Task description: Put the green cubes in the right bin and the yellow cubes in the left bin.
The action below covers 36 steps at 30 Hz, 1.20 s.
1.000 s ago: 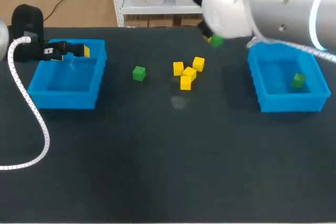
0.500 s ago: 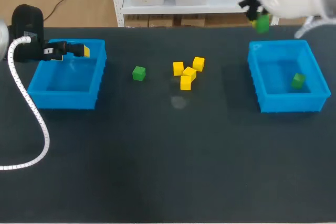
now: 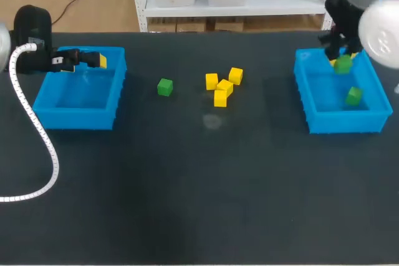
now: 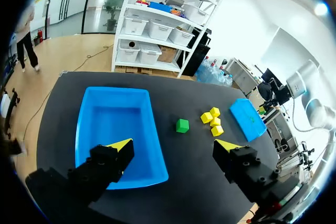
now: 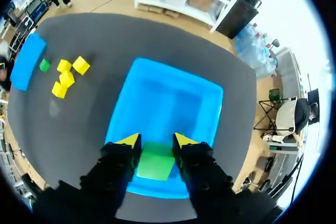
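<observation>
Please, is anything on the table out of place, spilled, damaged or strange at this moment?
Nothing is spilled or damaged. The right bin holds only a green cube, and the right claw holds a second green cube above it. The one odd thing is a faint pale smudge beside the yellow cubes.

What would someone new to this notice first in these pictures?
The right gripper holds a green cube between its fingers above the right blue bin, where a second green cube already lies. In the middle of the table sit four clustered yellow cubes, with a lone green cube beside them.
</observation>
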Each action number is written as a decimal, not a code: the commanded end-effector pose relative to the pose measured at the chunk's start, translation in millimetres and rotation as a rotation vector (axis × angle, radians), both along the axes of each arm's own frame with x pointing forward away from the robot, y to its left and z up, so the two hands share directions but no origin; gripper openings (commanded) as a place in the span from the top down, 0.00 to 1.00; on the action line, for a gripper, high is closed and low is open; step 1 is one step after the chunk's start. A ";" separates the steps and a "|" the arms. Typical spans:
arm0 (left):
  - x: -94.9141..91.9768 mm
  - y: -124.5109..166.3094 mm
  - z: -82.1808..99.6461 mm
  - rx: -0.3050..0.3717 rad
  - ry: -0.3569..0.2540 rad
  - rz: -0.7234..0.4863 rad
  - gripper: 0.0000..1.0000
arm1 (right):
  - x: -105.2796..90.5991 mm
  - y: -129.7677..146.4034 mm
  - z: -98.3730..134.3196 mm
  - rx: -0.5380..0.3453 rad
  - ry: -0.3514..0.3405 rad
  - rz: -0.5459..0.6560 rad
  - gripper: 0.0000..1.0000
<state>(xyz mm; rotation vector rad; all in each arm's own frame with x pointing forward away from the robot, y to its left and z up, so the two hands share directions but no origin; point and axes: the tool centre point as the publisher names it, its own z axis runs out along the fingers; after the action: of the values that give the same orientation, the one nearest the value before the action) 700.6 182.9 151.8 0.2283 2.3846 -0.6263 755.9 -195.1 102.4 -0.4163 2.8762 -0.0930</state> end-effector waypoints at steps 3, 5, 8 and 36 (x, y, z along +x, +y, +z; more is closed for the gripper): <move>-0.6 1.5 -1.7 -0.007 -0.006 -0.003 0.00 | 5.9 10.1 17.0 0.016 -0.162 0.029 0.00; -0.6 1.5 -1.7 -0.007 -0.006 -0.003 0.00 | 12.4 21.5 25.5 0.013 -0.178 0.064 0.00; -0.6 1.5 -1.7 -0.007 -0.006 -0.003 0.00 | 23.5 52.0 36.7 0.010 -0.196 0.161 0.00; -0.6 1.5 -1.7 -0.007 -0.006 -0.003 0.00 | 91.0 347.7 -9.2 0.054 -0.006 0.852 0.00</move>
<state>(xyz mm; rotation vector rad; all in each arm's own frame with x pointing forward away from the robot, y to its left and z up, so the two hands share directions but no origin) 700.6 182.9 151.8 0.2282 2.3846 -0.6263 814.8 111.8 104.5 -1.4564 2.3147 0.1002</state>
